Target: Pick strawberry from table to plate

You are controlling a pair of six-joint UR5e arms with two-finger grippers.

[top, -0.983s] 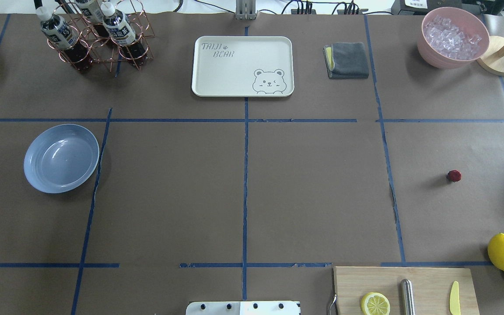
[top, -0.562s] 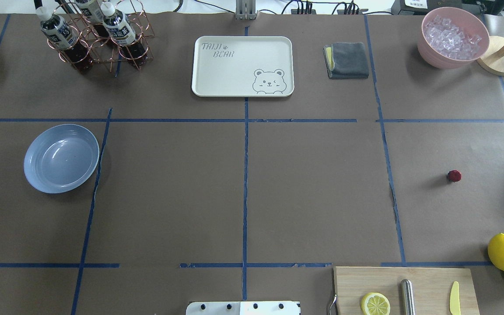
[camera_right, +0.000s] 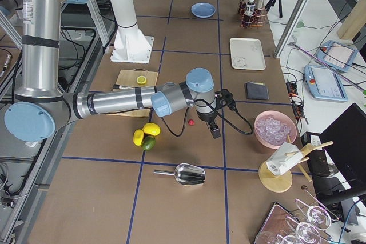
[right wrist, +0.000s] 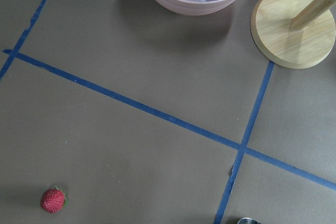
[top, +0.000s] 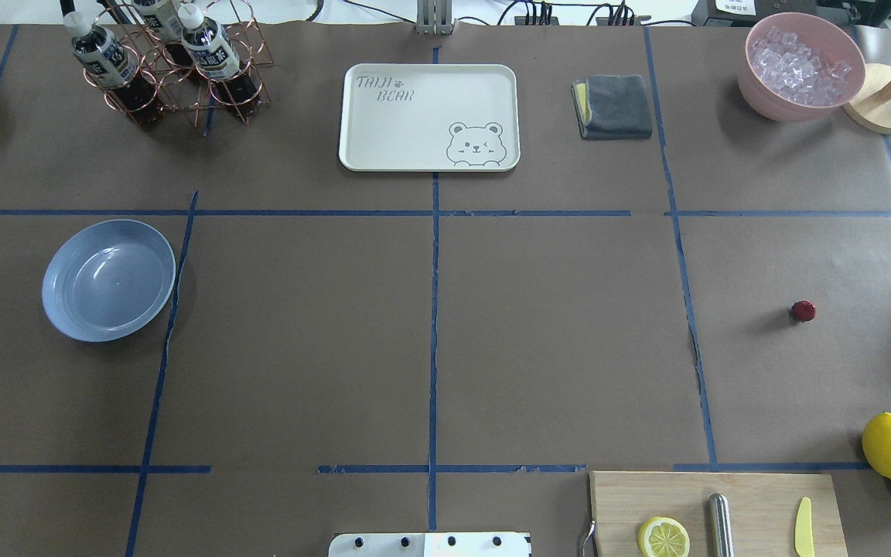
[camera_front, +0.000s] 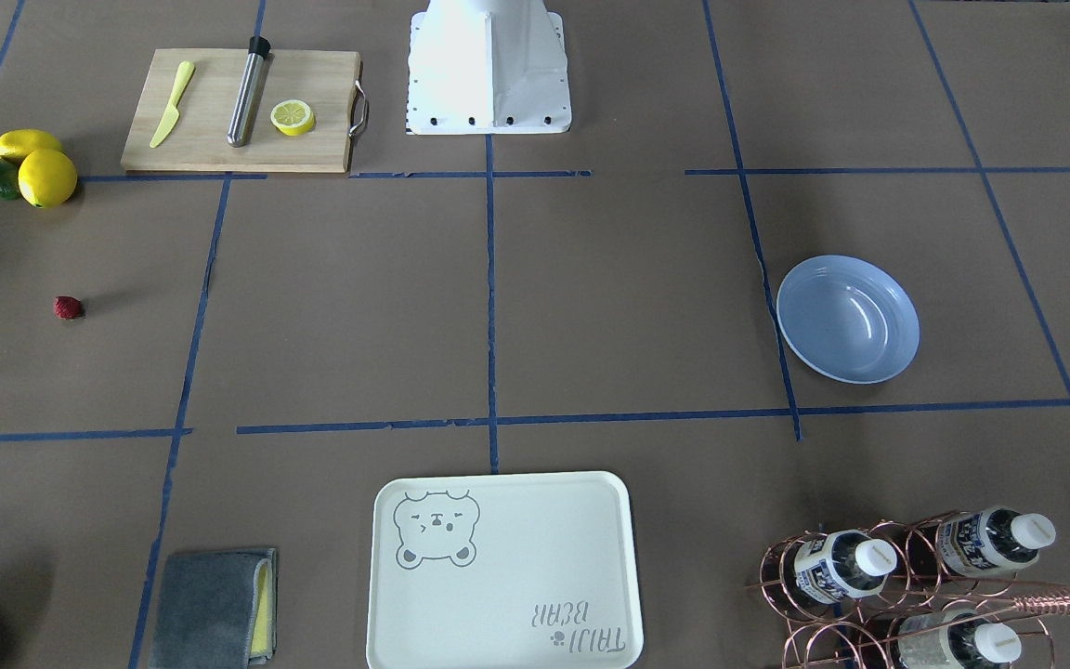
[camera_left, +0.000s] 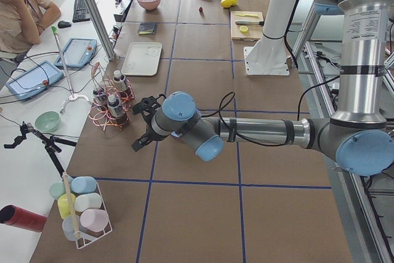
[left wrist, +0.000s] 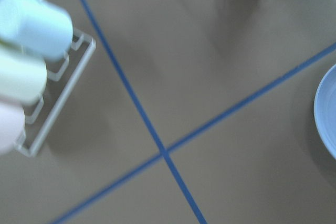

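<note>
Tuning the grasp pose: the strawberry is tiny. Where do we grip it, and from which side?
Pinch the strawberry across its widest middle, coming straight down from above. It lies low and alone on the flat table with nothing touching it, so there is room either side. A sideways approach would likely just push it.

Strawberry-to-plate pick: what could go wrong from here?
1. The strawberry is tiny and lies loose on the table; an off-centre pinch could miss it or knock it away.
2. The plate sits at the opposite end, on the robot's left, so the carry is long and a weak grip might drop it.
</note>
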